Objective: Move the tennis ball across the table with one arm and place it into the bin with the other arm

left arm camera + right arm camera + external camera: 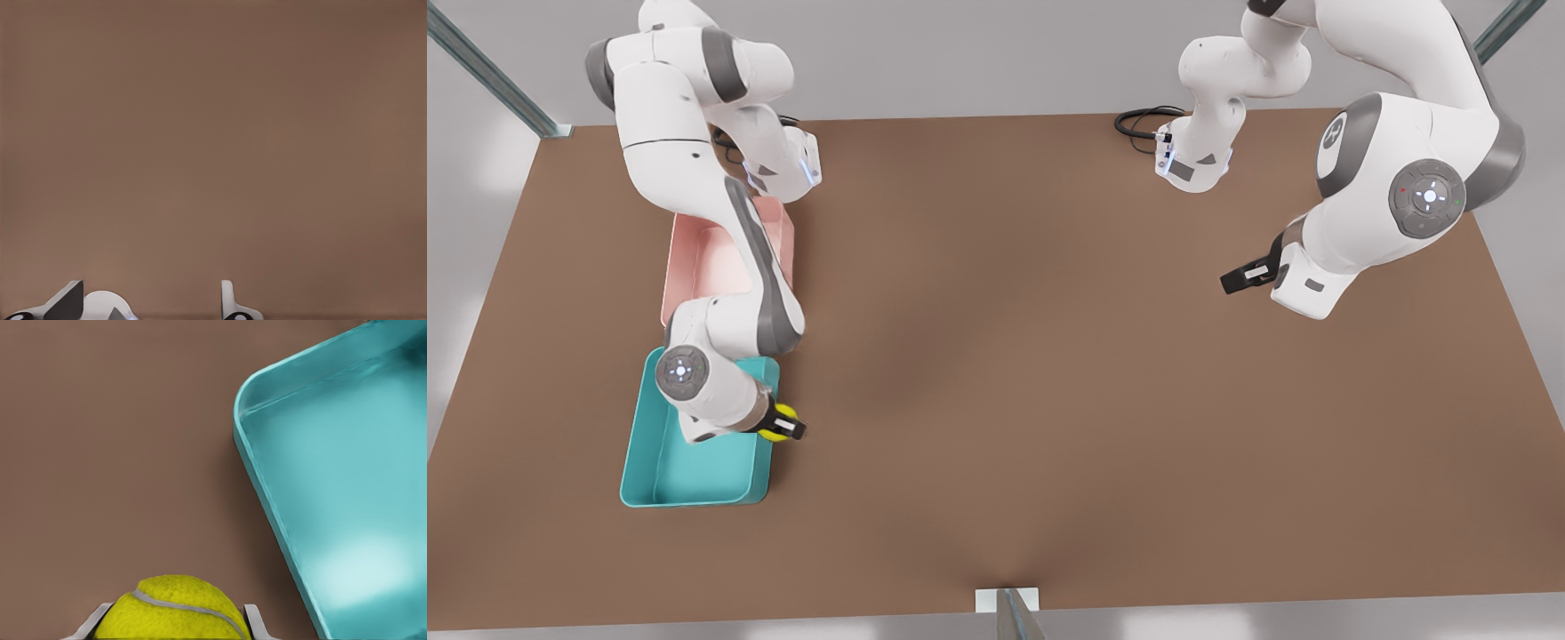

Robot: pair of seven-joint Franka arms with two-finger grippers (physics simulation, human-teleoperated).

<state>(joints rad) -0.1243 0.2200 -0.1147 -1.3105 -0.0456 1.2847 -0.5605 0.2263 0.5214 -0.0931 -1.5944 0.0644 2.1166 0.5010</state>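
Your right claw point(787, 424) is clamped on the small yellow-green fuzzy tennis ball point(784, 419), and it hangs just beside the edge of the teal rectangular open-top plastic bin point(649, 462) that faces the middle of the tabletop, at the front view's left. In the right wrist view the ball point(175, 608) sits between the two fingers, over bare brown tabletop point(113, 453), with the bin's rim point(267, 500) close alongside.

Watch the release point: judging by that view, the ball is not yet over the bin's floor, so letting go here would likely drop it outside or onto the rim, and it could roll away.

Your left claw point(1232, 282) waits well apart at the front view's right, over bare tabletop, holding nothing; its fingers point(227, 299) stand apart.

A pink tray point(694, 267) lies just beyond the bin.
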